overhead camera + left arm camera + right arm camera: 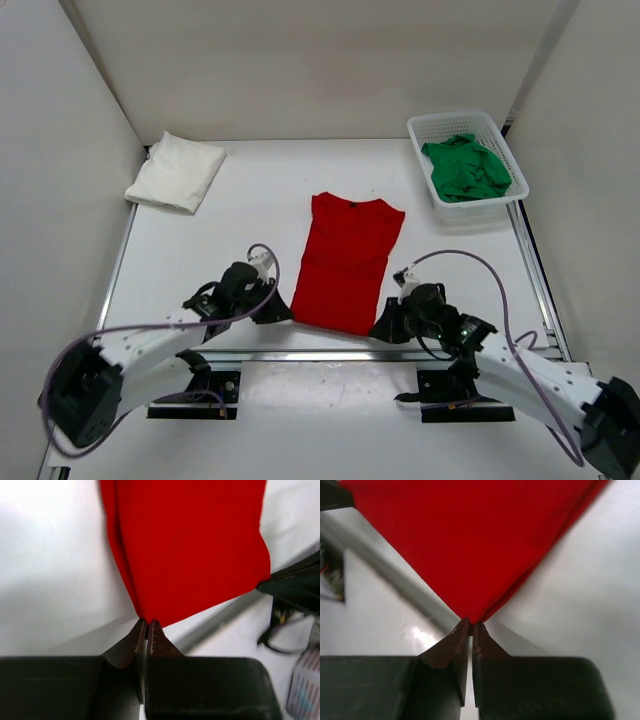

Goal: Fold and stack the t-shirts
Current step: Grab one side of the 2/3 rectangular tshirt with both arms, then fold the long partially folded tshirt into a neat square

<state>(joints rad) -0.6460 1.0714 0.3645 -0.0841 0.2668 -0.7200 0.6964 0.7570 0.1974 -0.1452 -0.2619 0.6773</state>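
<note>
Far ahead and left of the left claw [148, 622], the folded white cloth t-shirt [175, 172] lay aside, apparently as the base of the stack. This claw was clamped on the near left corner of the bright red cloth t-shirt [345, 262], which lay flat ahead of both claws. The right claw [471, 623] pinched the near right corner likewise, probably to lift the hem for a fold. How deep the cloth sat between its tips was unclear. Far ahead and right of it, the crumpled green cloth t-shirt [465, 168] waited in the white plastic lattice basket [455, 121].
</note>
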